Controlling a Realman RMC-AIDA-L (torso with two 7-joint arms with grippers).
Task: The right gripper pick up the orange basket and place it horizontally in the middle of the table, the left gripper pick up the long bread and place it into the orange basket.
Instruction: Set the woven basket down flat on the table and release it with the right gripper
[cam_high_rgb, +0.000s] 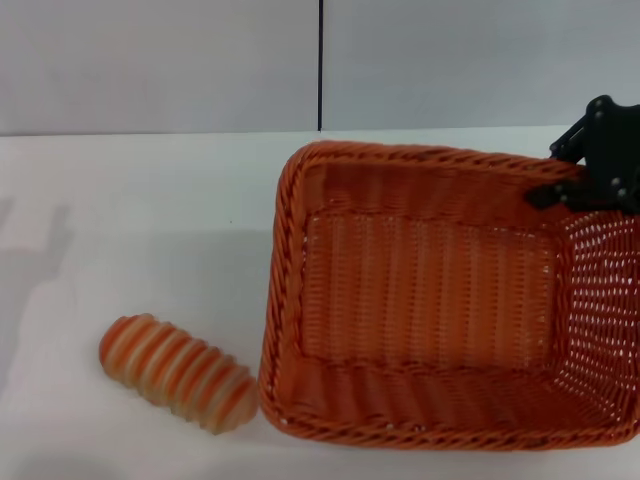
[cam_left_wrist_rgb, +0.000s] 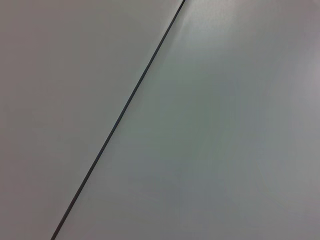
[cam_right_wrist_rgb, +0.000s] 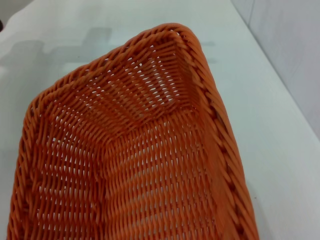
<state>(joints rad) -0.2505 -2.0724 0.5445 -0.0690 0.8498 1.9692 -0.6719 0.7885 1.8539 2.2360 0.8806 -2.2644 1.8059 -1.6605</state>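
The orange basket (cam_high_rgb: 430, 290) fills the right half of the head view, empty, its long sides running left to right and slightly skewed. My right gripper (cam_high_rgb: 562, 188) is at its far right corner, closed over the braided rim. In the right wrist view I look down into the orange basket (cam_right_wrist_rgb: 140, 150) from that corner; no fingers show there. On the white table (cam_high_rgb: 150, 200), just off the basket's near left corner, lies the long bread (cam_high_rgb: 178, 372), apart from the basket. My left gripper is out of view.
A grey wall (cam_high_rgb: 160, 60) with a dark vertical seam stands behind the table. The left wrist view shows only that wall (cam_left_wrist_rgb: 225, 125) and the seam. Bare tabletop stretches to the left of the basket and behind the bread.
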